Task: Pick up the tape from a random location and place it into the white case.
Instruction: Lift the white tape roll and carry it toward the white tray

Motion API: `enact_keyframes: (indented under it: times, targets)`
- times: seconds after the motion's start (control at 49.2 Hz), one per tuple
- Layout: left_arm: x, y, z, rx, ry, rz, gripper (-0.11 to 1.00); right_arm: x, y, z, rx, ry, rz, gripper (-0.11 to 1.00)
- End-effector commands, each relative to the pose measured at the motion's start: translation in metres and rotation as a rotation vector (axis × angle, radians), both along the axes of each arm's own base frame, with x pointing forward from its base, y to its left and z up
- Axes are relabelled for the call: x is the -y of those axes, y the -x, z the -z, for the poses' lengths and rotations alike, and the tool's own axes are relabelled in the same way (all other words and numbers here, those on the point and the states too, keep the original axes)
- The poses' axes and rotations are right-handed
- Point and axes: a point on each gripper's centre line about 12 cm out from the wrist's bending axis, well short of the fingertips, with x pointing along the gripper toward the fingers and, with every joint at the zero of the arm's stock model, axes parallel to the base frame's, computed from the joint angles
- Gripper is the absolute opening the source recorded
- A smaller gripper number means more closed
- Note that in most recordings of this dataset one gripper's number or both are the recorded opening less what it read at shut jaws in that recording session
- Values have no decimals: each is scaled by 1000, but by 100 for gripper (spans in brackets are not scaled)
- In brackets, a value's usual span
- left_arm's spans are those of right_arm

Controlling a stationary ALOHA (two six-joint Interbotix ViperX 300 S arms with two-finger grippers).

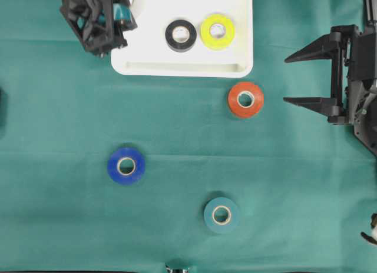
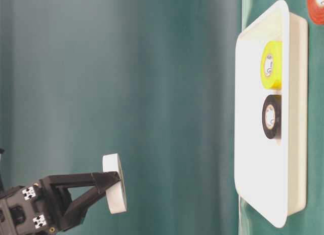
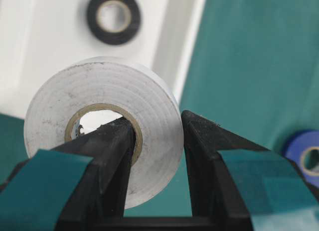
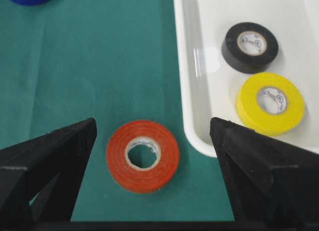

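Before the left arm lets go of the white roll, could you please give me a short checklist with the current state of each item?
1. Grip: left tool shut on the white tape roll, one finger through its core: ok.
2. Roll above the white case: cannot tell; the overhead view shows the tool at the case's left edge, the roll mostly hidden.
3. Free floor in the case: black roll and yellow roll lie toward the right, the left part bare: ok.
4. Right tool open, off to the side of the case: ok.
5. Orange roll lies outside the case, not in the way: ok.
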Motion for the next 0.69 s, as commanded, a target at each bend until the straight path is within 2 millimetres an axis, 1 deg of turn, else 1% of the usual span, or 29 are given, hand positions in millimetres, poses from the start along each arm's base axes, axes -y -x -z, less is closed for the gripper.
enact_keyframes:
  times: [0.0,0.122,0.325,0.671]
  targets:
    - [-7,3,-10,31,-16,-15,26,0,-3,-7,17,4,-2,90]
    - [-12,5,-10,29,-16,-29,26,0,-3,-7,17,4,-2,90]
    - [-12,4,-8,24,-15,-29,26,0,-3,-7,17,4,-2,90]
    - [-14,-2,-11,74,-30,-28,26,0,-3,-7,18,8,-3,90]
